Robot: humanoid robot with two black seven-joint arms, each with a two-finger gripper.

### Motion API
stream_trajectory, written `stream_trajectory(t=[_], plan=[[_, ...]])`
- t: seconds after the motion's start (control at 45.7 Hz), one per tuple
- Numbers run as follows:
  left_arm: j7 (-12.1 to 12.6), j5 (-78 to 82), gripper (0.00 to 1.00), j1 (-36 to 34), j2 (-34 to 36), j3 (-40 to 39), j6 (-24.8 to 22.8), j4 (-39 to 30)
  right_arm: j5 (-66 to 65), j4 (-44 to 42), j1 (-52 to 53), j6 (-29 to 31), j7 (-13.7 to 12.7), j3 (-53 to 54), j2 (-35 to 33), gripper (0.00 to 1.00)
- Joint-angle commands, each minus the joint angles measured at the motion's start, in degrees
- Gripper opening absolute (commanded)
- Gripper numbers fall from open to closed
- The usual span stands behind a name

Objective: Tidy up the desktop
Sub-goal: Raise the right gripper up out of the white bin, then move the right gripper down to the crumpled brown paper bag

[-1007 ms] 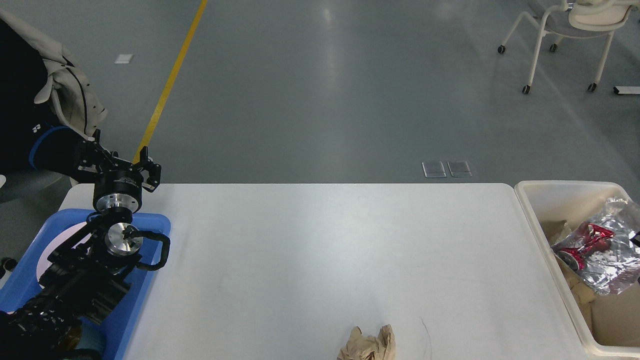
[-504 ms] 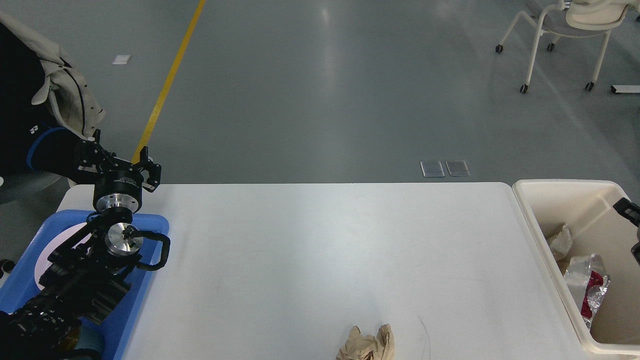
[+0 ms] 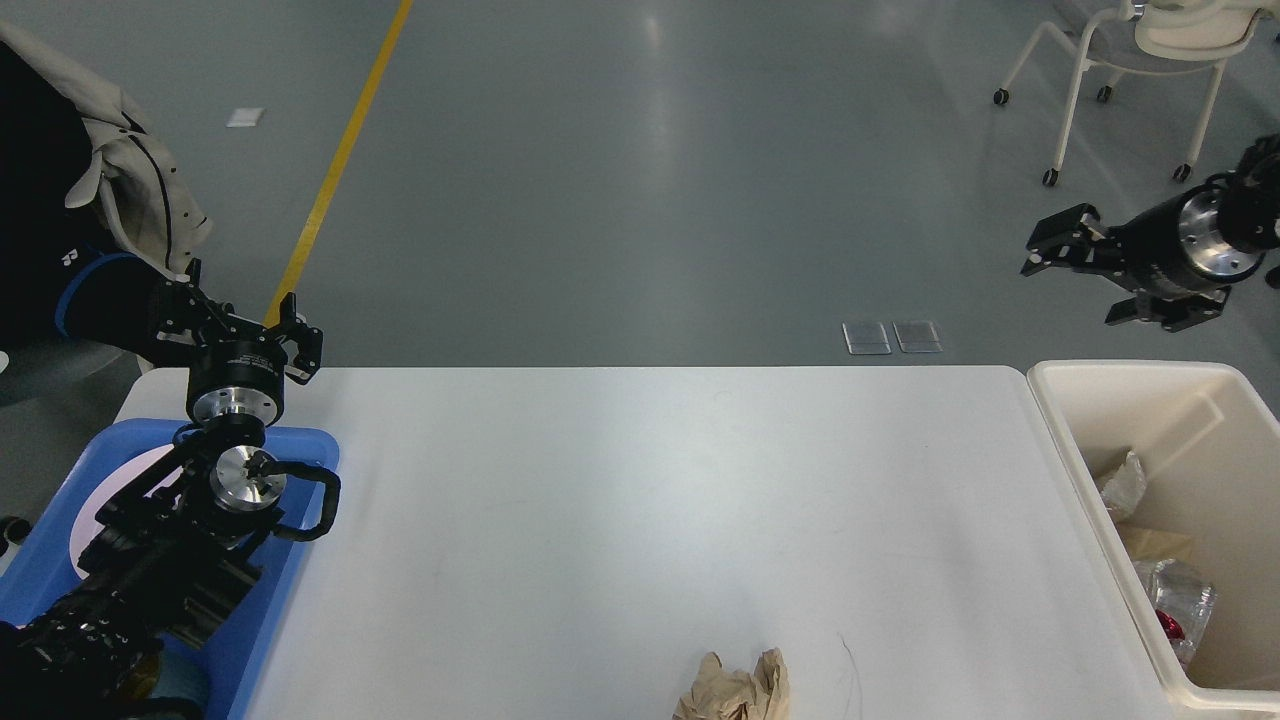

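Right gripper [image 3: 1040, 250] spread, empty, above bin [image 3: 1060, 400] — left gripper [image 3: 245, 330] spread, crumpled paper [image 3: 735, 690] on desktop [image 3: 650, 480]

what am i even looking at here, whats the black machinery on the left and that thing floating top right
This is one picture, taken from a humanoid robot's own head, looking forward and down at its work area. The black machinery on the left is the robot's left arm; its far end is the left gripper, whose two fingers are spread apart and hold nothing. The thing at the top right is the right gripper, in the air above the cream rectangular plastic bin; its fingers are also apart and empty. The big white rectangular desktop is what it is tidying. One crumpled brown paper wad lies at the near edge. The bin holds crumpled wrappers, one silvery with red. Under the left arm sits a blue plastic tray. Beyond are a grey floor and a white wheeled chair.
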Motion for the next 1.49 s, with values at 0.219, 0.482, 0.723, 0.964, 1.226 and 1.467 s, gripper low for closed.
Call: stream_trajectory(t=[0.219,0.482,0.723,0.964,1.226,1.467], plan=[[0.0,0.0,0.98,0.0,0.0,0.0,0.0,0.0,-0.4,38.1,24.3,-0.6,-0.9,-0.2,10.4,1.00],[-0.1,0.0,0.98,0.0,0.0,0.0,0.0,0.0,0.2,39.8,23.2,-5.4,-1.5,-2.9,12.0,1.00],[0.0,0.0,0.98,0.0,0.0,0.0,0.0,0.0,14.4,42.2,11.9,-14.0,-1.3,-3.4,12.2,1.00],[0.0,0.0,0.98,0.0,0.0,0.0,0.0,0.0,16.9,44.3,-2.4,-23.7,-1.3,1.8,17.0,1.00],[0.0,0.0,0.98,0.0,0.0,0.0,0.0,0.0,19.4,43.6,-16.5,-35.3,-1.3,7.4,18.5,1.00],[0.0,0.0,0.98,0.0,0.0,0.0,0.0,0.0,23.2,42.6,-23.3,-40.8,-1.1,12.0,18.5,1.00]])
